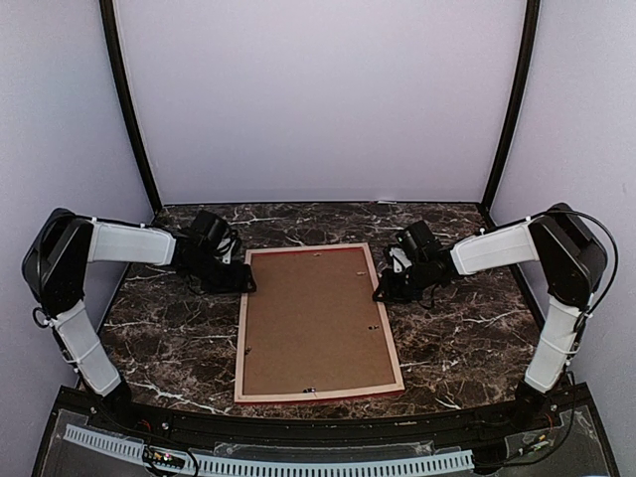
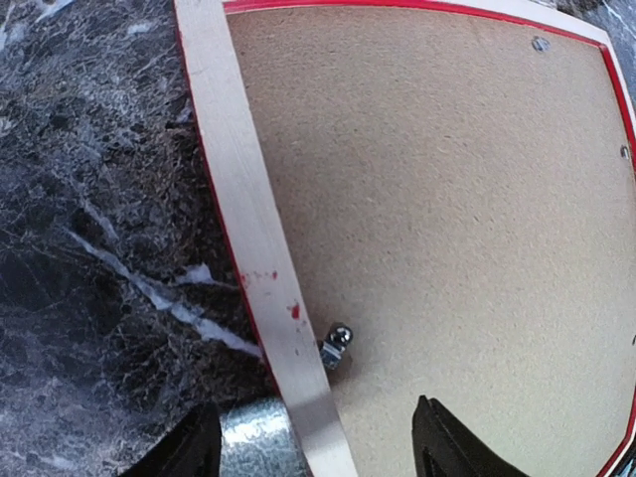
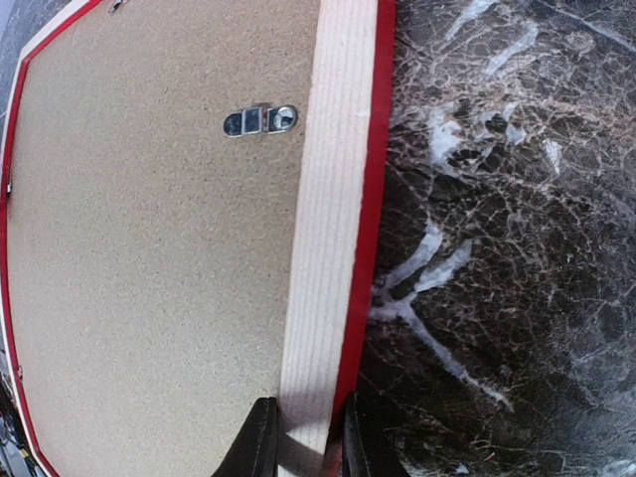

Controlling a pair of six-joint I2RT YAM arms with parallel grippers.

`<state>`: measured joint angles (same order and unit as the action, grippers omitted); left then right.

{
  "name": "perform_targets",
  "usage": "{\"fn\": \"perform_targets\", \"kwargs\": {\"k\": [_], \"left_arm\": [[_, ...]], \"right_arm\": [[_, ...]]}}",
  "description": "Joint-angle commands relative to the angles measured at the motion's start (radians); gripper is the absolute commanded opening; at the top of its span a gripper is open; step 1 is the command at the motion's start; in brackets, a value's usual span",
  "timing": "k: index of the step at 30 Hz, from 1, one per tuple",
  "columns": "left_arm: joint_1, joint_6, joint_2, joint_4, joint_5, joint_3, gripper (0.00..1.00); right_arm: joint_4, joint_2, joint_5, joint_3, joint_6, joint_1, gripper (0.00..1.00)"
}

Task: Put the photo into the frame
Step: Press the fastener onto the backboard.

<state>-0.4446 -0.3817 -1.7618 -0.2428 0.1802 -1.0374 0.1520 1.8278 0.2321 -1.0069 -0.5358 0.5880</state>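
The frame (image 1: 241, 328) lies face down in the middle of the table, pale wood back up and a red edge showing. A brown backing board (image 1: 313, 318) fills it. The photo is hidden. My left gripper (image 1: 243, 283) is at the frame's left rail. In the left wrist view it is open (image 2: 318, 442), and its fingers straddle the left rail (image 2: 243, 219) without holding it. My right gripper (image 1: 381, 293) is at the right rail. In the right wrist view it is shut (image 3: 303, 437) on that rail (image 3: 333, 199).
A small metal clip (image 2: 336, 343) sits on the board just inside the left rail. A metal turn tab (image 3: 260, 120) lies on the board near the right rail. Dark marble table (image 1: 457, 338) surrounds the frame. Walls close in the back and sides.
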Motion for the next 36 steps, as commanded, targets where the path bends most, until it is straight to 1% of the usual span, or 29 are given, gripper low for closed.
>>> {"fn": "perform_targets", "kwargs": {"k": [1, 4, 8, 11, 15, 20, 24, 33, 36], "left_arm": [[-0.011, 0.002, 0.122, -0.051, 0.023, 0.068, 0.72], [-0.049, -0.011, 0.204, -0.066, 0.01, 0.139, 0.75], [-0.144, -0.056, 0.286, -0.109, -0.046, 0.21, 0.77], [-0.224, -0.104, 0.318, -0.124, -0.078, 0.246, 0.79], [-0.281, -0.146, 0.34, -0.155, -0.122, 0.291, 0.8], [-0.31, -0.156, 0.337, -0.15, -0.124, 0.321, 0.8], [-0.318, -0.153, 0.313, -0.137, -0.112, 0.331, 0.75], [-0.325, -0.147, 0.301, -0.14, -0.106, 0.345, 0.69], [-0.325, -0.145, 0.299, -0.141, -0.11, 0.348, 0.63]], "right_arm": [[-0.01, 0.034, 0.033, 0.018, 0.019, 0.001, 0.12], [-0.005, 0.036, 0.029, 0.012, 0.019, 0.001, 0.11], [-0.002, 0.04, 0.029, 0.004, 0.019, 0.001, 0.11], [0.001, 0.042, 0.029, -0.003, 0.02, 0.001, 0.11], [0.004, 0.041, 0.026, -0.004, 0.023, 0.001, 0.11], [0.0, 0.036, 0.027, 0.006, 0.022, 0.001, 0.11], [-0.004, 0.033, 0.026, 0.014, 0.019, 0.001, 0.11], [-0.009, 0.036, 0.027, 0.023, 0.019, 0.001, 0.1], [-0.012, 0.039, 0.031, 0.025, 0.017, 0.001, 0.1]]}}
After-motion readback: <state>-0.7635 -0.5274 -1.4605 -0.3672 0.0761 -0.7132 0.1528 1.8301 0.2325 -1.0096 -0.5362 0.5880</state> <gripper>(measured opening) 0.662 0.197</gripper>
